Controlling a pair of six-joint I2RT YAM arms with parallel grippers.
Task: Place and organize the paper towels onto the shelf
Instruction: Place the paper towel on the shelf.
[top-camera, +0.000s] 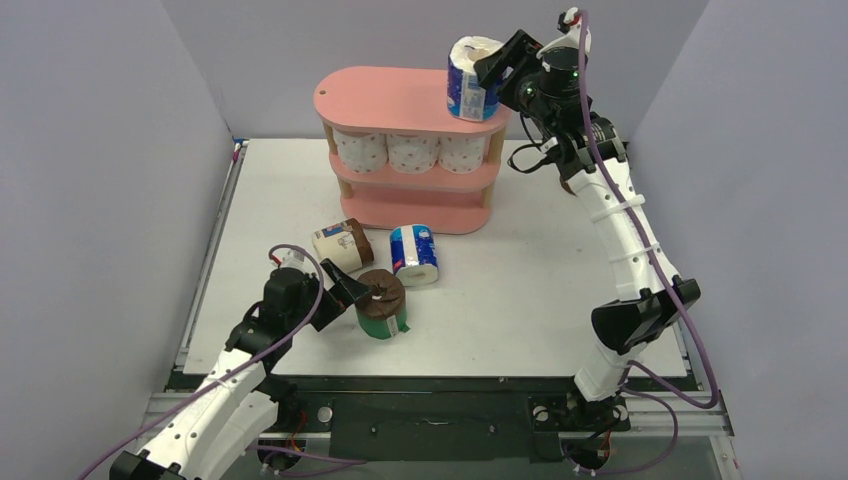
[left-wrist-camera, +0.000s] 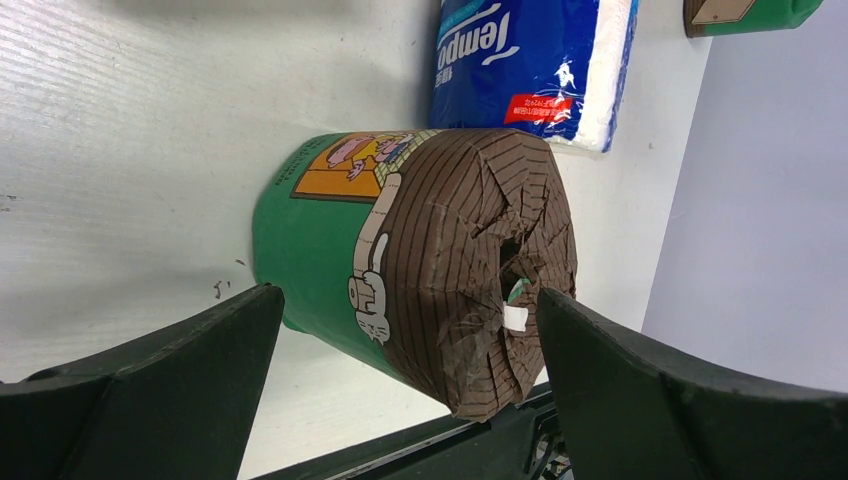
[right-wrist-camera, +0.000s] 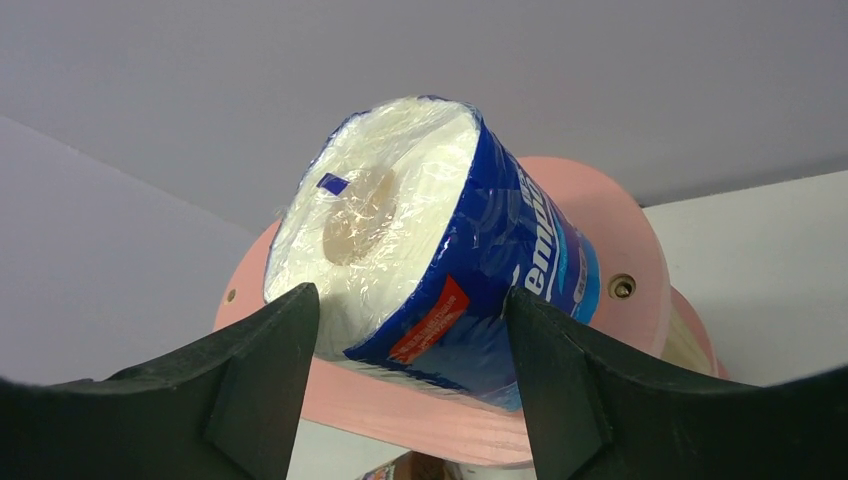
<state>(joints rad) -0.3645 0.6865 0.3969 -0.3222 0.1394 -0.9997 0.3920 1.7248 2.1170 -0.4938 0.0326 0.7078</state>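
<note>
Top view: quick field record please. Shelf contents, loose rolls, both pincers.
shelf: pink, three boards, at the far side of the table
top: blue roll standing at the right end
middle: three dotted rolls in a row
loose: beige roll and second blue roll on their sides; green roll upright
left pincer: open, fingers close to green roll
right pincer: fingers flank blue roll; grip unclear

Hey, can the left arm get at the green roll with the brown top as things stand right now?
Probably yes. The left gripper is open, with its fingers close to the green roll and nothing between them and it. The blue roll lies beyond, out of the way.
</note>
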